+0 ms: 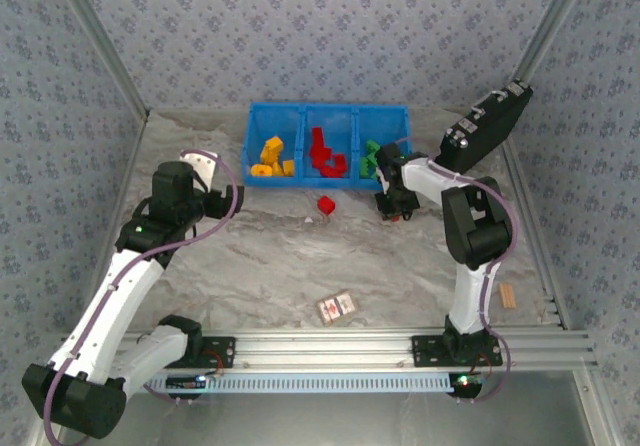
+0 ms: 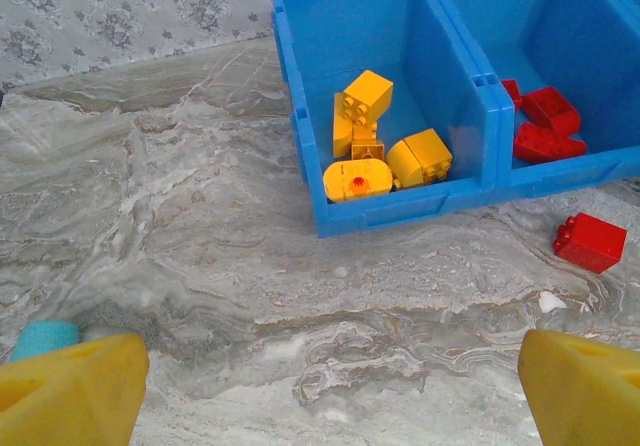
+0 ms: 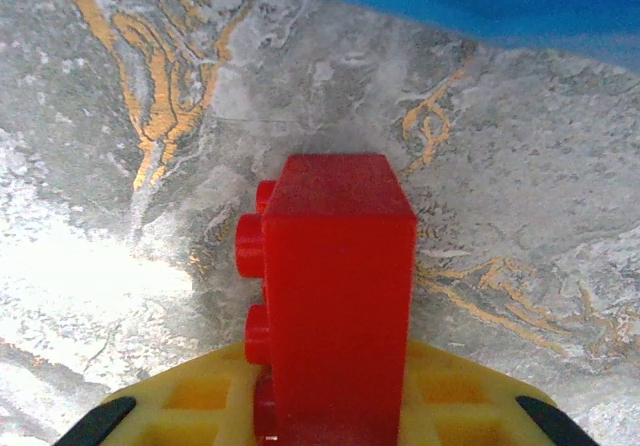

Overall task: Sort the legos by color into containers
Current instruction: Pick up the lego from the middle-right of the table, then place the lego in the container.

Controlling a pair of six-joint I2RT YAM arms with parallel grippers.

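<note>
R gripper (image 1: 397,204) is clamped on a red brick. In its wrist view this held brick (image 3: 335,286) sticks out past the yellow fingers (image 3: 200,416), studs to the left. The grip is low on the body, so most of the brick is free, prob. to let it drop clean.

The gripper is low over the table (image 1: 250,266), just in front of the bin (image 1: 400,116) at the R compartment's front wall. That slot has the green bricks (image 1: 371,156), so I read this as a fresh grip at the table, not the drop pt. The red bricks (image 1: 325,156) lie in the middle compartment. Next move likely needs a lift over the wall + a shift left. Risk: clipping the wall if too low.

L gripper (image 2: 325,396) is spread wide w/ nothing in it, its yellow tips at the bottom corners of its wrist view. It hangs over bare table in front of the L compartment, where the yellow bricks (image 2: 385,156) lie.

A loose brick (image 2: 590,241), also red, lies on the table near the front of the middle compartment, apart from the wall and between the two grippers. The wide L jaws look ready for it.

Sort seems nearly done: two reds left, one held, one loose. The card box (image 1: 337,307) near the arm bases and the black device (image 1: 485,126) leaning at far R are not part of the sort.
</note>
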